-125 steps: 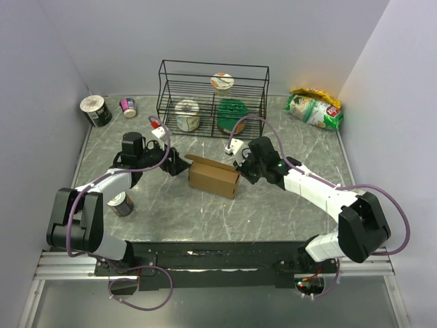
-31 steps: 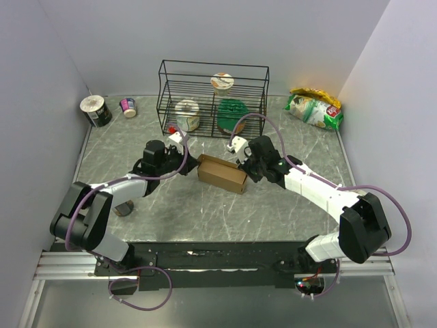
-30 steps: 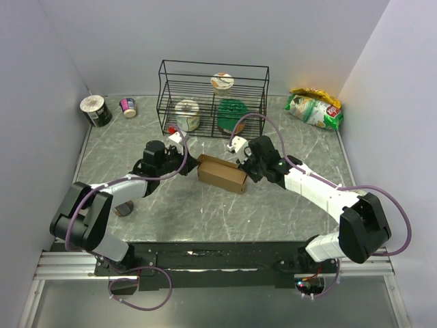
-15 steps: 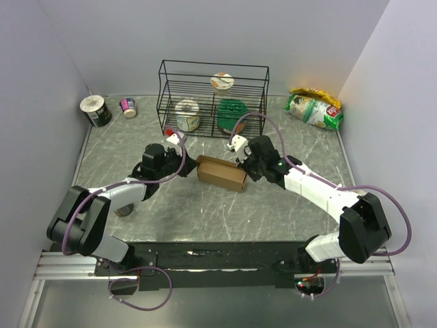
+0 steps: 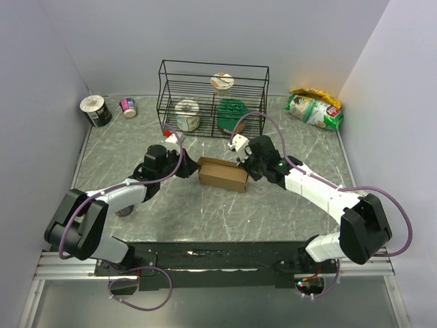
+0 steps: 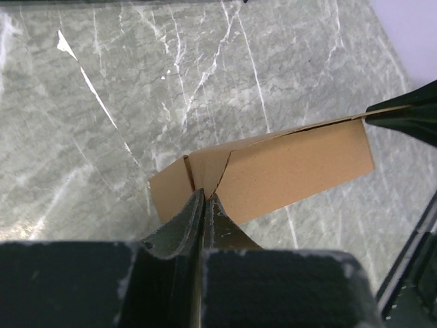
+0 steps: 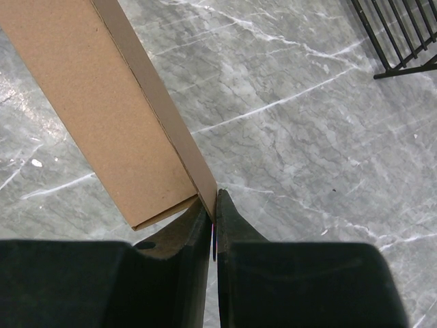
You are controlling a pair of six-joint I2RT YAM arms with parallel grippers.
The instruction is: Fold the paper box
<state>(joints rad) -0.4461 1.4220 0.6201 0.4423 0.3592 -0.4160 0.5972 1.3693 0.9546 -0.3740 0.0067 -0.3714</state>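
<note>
The paper box (image 5: 222, 174) lies near the middle of the grey marble table (image 5: 273, 212), just in front of the black wire rack (image 5: 212, 63), and it is folded up into a small oblong of plain brown cardboard with its long side running left to right. The left gripper (image 5: 188, 168) is at the box's left end: in the left wrist view its two fingers (image 6: 177, 225) are pressed together with a thin cardboard edge of the box between them, and their tips touch the end of the box at the seam where two flaps meet. The right gripper (image 5: 244, 166) is at the opposite end, its jaws nearly together and pinched on a thin cardboard edge of the box; in the right wrist view that edge runs straight down into the slit between the fingers (image 7: 181, 232). Inside the rack stand a pale tub (image 5: 186, 115) and a green container (image 5: 234, 116), with a cup (image 5: 222, 82) on the upper shelf. A snack bag (image 5: 314, 107) lies in the far right corner, and an upright can and a small cup (image 5: 128, 106) lie in the far left corner, all well apart from the box
</note>
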